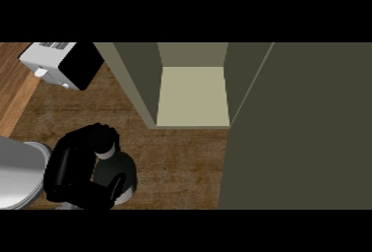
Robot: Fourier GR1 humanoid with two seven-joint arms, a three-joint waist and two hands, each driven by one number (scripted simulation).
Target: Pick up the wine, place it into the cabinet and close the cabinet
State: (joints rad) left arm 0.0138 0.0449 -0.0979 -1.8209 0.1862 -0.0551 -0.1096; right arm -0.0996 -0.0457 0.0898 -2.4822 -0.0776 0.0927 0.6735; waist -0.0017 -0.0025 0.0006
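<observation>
Wine (122,170) in grasp, cabinet (138,78) open.
Left hand (69,167) curls round it at lower left over the wooden surface (181,162), well short of the cabinet, whose door (305,128) stands wide. Pickup looks done or nearly so; placing it inside and shutting the door remain.

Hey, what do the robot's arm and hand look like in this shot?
Only the left shows: a smooth, rounded grey forearm ending in a glossy black hand with thick fingers. No cables or markings visible. The right arm is out of view.
</observation>
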